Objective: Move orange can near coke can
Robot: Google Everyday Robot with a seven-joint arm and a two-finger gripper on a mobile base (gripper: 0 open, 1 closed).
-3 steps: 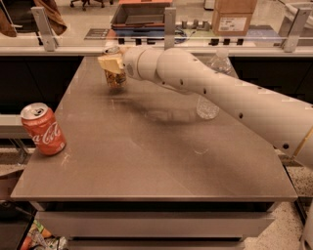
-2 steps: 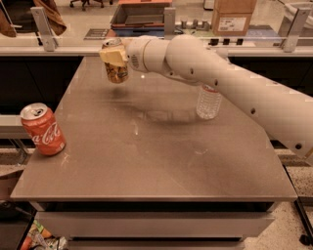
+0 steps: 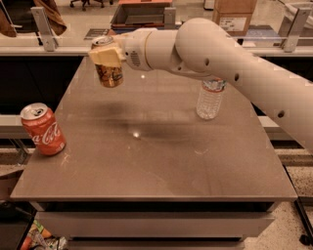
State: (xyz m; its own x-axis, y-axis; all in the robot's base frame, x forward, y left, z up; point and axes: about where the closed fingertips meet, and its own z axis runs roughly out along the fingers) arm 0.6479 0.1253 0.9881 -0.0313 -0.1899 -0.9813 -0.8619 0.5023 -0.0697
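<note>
Gripper [image 3: 105, 57]: it is up high over the back left part of the table [image 3: 161, 166]. It is squeezed around the orange can.
Fingers [image 3: 98, 54]: they are tan. They hug the top half of the can, so only the bottom half and the silver top peek out.
Orange can [image 3: 110, 76]: it is held in the gripper and stands almost straight up. It looks lifted off the table, with nothing under it but air.
Coke can [image 3: 43, 129]: it is red with white writing and a silver top. It stands on the table close to the left edge and leans a little to the left.
Gap between the cans: the two cans are well apart. The orange one is farther back and a bit more to the right than the red one.
Arm [image 3: 230, 58]: it is big, round and cream white. It comes in from the right side and reaches across the back of the table to the left.
Water bottle [image 3: 211, 99]: it is clear plastic and stands on the right half of the table. The arm passes in front of its top.
Shadow [image 3: 132, 119]: a dark patch lies on the brown tabletop, in the middle, under the arm.
Cardboard box [image 3: 235, 14]: it sits far behind the table, past the arm.
</note>
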